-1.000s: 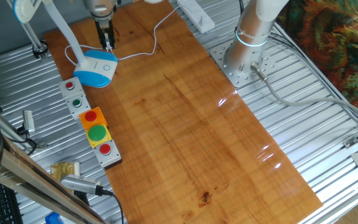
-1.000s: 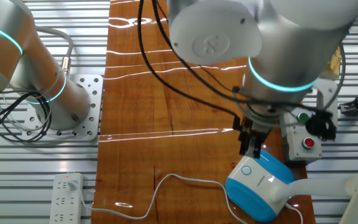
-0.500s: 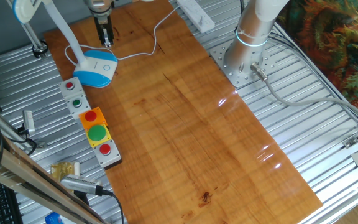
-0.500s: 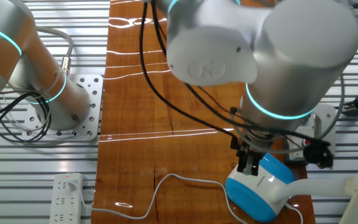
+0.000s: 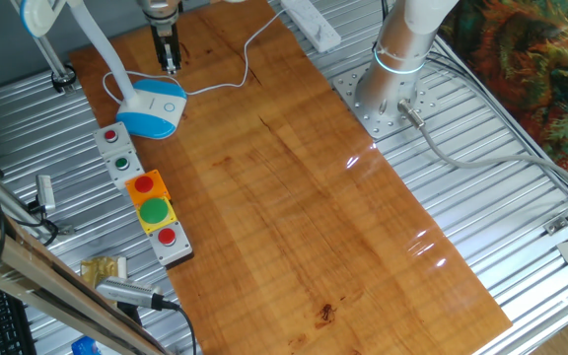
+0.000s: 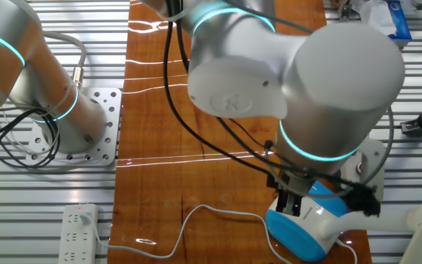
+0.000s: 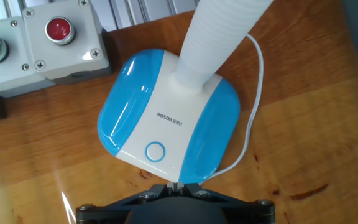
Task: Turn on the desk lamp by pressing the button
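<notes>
Raised fingers [image 5: 170, 61] w/ desk lamp [image 7: 169, 112] arm slanting away.

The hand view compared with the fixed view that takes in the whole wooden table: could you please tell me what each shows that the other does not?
Only the hand view shows the brand lettering above the button on the lamp base's white top. Only the wide fixed view shows the lamp's head, the power strip and the gripper hanging by the base. Both show the desk lamp, its white cord and the grey box with red and green buttons.
</notes>
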Controlling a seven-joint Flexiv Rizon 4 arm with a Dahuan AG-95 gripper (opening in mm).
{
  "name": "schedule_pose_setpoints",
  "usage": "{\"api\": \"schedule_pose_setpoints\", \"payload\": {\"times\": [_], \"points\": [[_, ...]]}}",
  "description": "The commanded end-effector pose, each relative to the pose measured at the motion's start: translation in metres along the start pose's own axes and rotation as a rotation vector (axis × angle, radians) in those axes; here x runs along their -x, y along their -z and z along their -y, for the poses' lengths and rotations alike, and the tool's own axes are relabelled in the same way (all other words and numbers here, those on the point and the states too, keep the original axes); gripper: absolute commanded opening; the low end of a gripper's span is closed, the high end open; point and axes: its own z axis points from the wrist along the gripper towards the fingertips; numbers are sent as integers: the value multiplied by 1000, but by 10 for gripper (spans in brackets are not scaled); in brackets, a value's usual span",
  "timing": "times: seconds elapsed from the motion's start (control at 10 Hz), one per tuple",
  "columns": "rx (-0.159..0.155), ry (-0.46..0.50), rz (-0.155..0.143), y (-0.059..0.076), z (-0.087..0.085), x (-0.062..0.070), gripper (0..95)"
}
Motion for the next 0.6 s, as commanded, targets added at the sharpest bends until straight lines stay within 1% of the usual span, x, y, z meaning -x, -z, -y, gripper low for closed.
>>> {"api": "schedule_pose_setpoints", "payload": {"times": [0.1,0.3,0.6], "points": [[35,-2,11,1,-1,0,0],[38,-2,21,-1,-2,0,0],[40,-2,26,-9,-2,3,0]]}}
